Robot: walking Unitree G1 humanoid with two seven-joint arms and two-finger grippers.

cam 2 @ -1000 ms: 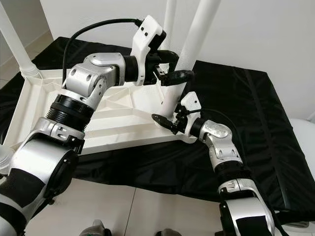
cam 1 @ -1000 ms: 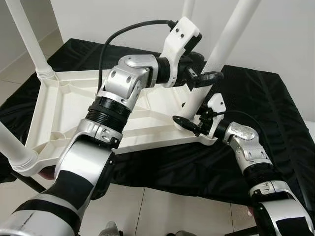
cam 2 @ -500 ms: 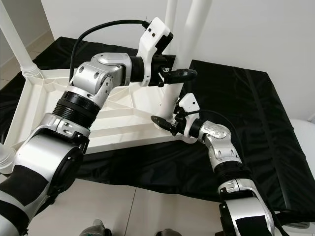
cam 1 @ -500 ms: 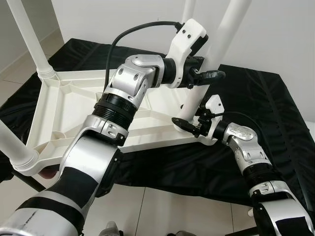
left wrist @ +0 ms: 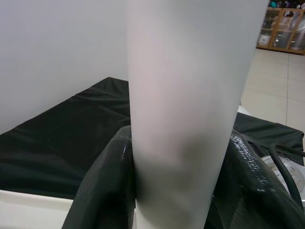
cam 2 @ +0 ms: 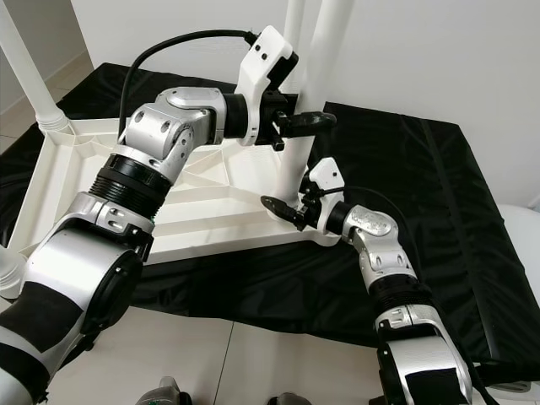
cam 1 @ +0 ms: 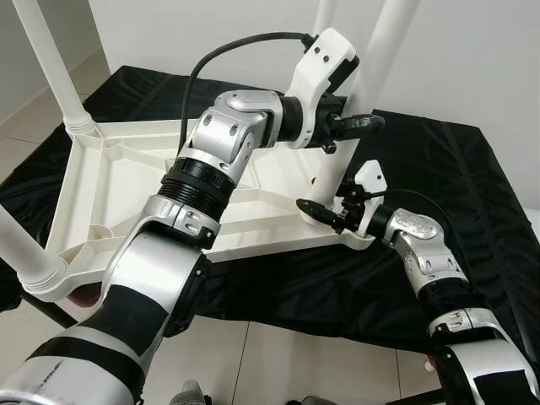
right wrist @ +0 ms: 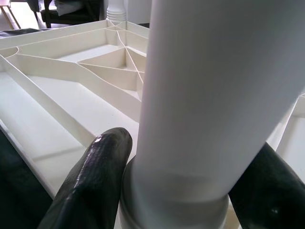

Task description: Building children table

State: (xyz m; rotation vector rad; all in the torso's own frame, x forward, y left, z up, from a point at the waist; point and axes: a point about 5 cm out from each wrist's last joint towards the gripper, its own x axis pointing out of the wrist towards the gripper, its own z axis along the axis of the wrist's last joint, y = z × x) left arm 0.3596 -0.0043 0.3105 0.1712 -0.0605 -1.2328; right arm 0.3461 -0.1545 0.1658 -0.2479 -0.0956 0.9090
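Left eye view shows the white tabletop (cam 1: 126, 186) lying upside down on a black cloth (cam 1: 456, 169), its ribbed underside up and legs already standing in the far and near left corners. The leg being fitted (cam 1: 359, 110) stands in the socket at the near right corner, and it is more upright now than a second ago, when it leaned further off to the right. The left gripper (cam 1: 350, 126) has stayed at about the same height on the shaft and is clenched around it; from the left wrist view both black fingers (left wrist: 102, 191) press against the tube. The right gripper (cam 1: 325, 213) has barely shifted and straddles the leg's base where it meets the socket collar, fingers (right wrist: 95, 162) against it on either side. To my eye the leg still leans to the right, so what remains is likely straightening it and pressing it home.
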